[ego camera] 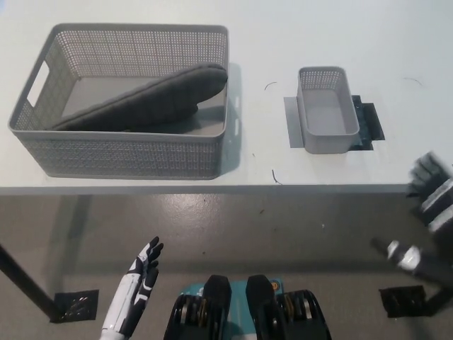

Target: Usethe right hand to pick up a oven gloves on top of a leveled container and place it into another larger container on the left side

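Though motion blur smears our right hand (430,191) at the picture's right edge, we can see that it holds nothing; how far its fingers are spread we cannot tell. It sits just off the table's front edge, over the floor. Our left hand (144,265) rests low at the lower left, below the table, its fingers straight and slightly apart, touching nothing.

Outward from there, the glove (145,100) — dark grey, quilted — lies inside the big basket (127,157) on the left half of the table, slanting from the floor of the basket near its left end up to the right wall, where its tip leans on the rim. The small bin (324,140) stands well apart to the right, on a dark mat (369,122).

The table (269,42) is white and bare between basket and bin and behind both — open room there. Its front edge runs straight across the picture; below it is a grey floor (233,227) with a dark table leg (28,287) at the lower left.
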Motion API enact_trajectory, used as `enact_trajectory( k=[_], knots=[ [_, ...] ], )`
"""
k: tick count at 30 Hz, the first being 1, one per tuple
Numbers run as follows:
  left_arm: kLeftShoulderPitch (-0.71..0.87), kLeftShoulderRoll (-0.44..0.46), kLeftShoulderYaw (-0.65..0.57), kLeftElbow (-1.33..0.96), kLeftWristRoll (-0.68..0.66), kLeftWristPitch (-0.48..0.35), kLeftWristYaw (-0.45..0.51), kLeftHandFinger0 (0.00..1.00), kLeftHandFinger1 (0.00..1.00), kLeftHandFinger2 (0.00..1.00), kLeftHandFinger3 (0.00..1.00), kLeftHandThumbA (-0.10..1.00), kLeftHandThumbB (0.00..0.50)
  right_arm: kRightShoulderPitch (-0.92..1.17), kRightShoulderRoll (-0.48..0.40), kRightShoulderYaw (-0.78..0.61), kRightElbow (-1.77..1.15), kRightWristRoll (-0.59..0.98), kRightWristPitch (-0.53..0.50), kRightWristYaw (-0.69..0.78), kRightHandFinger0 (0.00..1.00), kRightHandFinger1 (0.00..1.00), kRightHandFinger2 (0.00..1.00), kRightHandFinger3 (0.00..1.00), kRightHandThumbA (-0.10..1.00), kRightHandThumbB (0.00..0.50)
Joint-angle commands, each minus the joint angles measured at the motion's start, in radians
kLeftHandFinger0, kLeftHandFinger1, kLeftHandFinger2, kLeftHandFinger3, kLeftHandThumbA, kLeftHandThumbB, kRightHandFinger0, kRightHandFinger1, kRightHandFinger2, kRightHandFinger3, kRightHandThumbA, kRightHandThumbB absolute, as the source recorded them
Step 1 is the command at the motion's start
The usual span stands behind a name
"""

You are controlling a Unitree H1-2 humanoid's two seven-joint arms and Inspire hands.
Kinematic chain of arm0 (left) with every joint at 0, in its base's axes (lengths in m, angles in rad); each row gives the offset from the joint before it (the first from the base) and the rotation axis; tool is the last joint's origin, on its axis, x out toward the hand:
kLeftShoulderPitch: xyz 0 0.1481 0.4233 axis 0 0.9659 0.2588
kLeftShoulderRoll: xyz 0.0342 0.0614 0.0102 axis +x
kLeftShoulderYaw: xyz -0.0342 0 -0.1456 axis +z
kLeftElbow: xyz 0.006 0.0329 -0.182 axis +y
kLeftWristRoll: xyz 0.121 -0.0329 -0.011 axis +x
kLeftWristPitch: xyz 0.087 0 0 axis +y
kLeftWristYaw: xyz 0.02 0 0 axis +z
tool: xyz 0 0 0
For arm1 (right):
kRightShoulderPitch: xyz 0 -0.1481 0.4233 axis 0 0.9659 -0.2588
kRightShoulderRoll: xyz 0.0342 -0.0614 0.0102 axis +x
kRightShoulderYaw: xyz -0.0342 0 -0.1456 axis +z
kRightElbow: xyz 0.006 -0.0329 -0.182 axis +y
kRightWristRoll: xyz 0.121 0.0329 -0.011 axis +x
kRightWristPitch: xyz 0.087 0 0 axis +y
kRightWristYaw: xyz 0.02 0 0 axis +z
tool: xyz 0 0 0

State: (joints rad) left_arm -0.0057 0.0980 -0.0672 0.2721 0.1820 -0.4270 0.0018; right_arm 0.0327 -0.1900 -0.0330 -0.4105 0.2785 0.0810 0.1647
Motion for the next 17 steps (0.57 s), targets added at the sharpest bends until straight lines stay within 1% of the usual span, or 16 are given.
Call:
enact_trajectory(
  k=[1, 2, 3, 4, 5, 7, 8, 10, 12, 13, 15, 17],
  knots=[
    [-0.026, 0.010, -0.006, -0.034, 0.012, -0.012, -0.001, 1.00, 1.00, 1.00, 1.00, 1.00, 0.139, -0.009, 0.013, 0.026, 0.032, 0.073, -0.131, 0.088, 1.00, 1.00, 1.00, 1.00, 1.00, 0.347],
    [-0.027, 0.011, -0.006, -0.031, 0.012, -0.015, -0.001, 1.00, 1.00, 1.00, 1.00, 1.00, 0.138, -0.006, 0.022, 0.034, 0.083, 0.041, -0.149, 0.083, 1.00, 1.00, 1.00, 1.00, 1.00, 0.329],
    [-0.032, 0.008, -0.005, -0.030, 0.011, -0.011, 0.001, 1.00, 1.00, 1.00, 1.00, 1.00, 0.139, -0.015, 0.026, 0.036, 0.106, 0.033, -0.158, 0.082, 1.00, 1.00, 1.00, 1.00, 1.00, 0.323],
    [-0.035, 0.007, -0.004, -0.028, 0.012, -0.011, 0.003, 1.00, 1.00, 1.00, 1.00, 1.00, 0.143, -0.021, 0.030, 0.040, 0.145, 0.016, -0.174, 0.080, 1.00, 1.00, 1.00, 1.00, 1.00, 0.298],
    [-0.035, 0.007, -0.003, -0.026, 0.011, -0.012, 0.004, 1.00, 1.00, 1.00, 1.00, 1.00, 0.146, -0.027, 0.034, 0.044, 0.176, 0.001, -0.186, 0.077, 1.00, 1.00, 1.00, 1.00, 1.00, 0.293],
    [-0.032, 0.006, -0.003, -0.032, 0.002, -0.006, -0.002, 1.00, 1.00, 1.00, 1.00, 1.00, 0.142, -0.033, 0.038, 0.052, 0.227, -0.017, -0.194, 0.073, 1.00, 1.00, 1.00, 1.00, 1.00, 0.239],
    [-0.031, 0.006, -0.004, -0.035, 0.004, -0.006, -0.002, 1.00, 1.00, 1.00, 1.00, 1.00, 0.142, -0.036, 0.039, 0.058, 0.246, -0.029, -0.180, 0.066, 1.00, 1.00, 1.00, 1.00, 1.00, 0.244],
    [-0.030, 0.007, -0.005, -0.034, 0.007, -0.012, -0.001, 1.00, 1.00, 1.00, 1.00, 1.00, 0.127, -0.043, 0.041, 0.061, 0.295, -0.035, -0.184, 0.064, 1.00, 1.00, 1.00, 1.00, 1.00, 0.234],
    [-0.028, 0.011, -0.006, -0.037, 0.006, -0.010, -0.005, 1.00, 1.00, 1.00, 1.00, 1.00, 0.126, -0.043, 0.044, 0.064, 0.316, -0.038, -0.188, 0.063, 1.00, 1.00, 1.00, 1.00, 1.00, 0.235],
    [-0.029, 0.011, -0.006, -0.033, 0.006, -0.012, -0.005, 1.00, 1.00, 1.00, 1.00, 1.00, 0.129, -0.046, 0.046, 0.063, 0.328, -0.040, -0.189, 0.062, 1.00, 1.00, 1.00, 1.00, 1.00, 0.237],
    [-0.031, 0.008, -0.004, -0.028, 0.003, -0.017, -0.002, 1.00, 1.00, 1.00, 1.00, 1.00, 0.137, -0.058, 0.047, 0.065, 0.362, -0.044, -0.202, 0.065, 1.00, 1.00, 1.00, 1.00, 1.00, 0.221],
    [-0.032, 0.008, -0.004, -0.024, 0.004, -0.018, 0.000, 1.00, 1.00, 1.00, 1.00, 1.00, 0.140, -0.062, 0.048, 0.065, 0.379, -0.050, -0.208, 0.062, 1.00, 1.00, 1.00, 1.00, 1.00, 0.220]
  ],
)
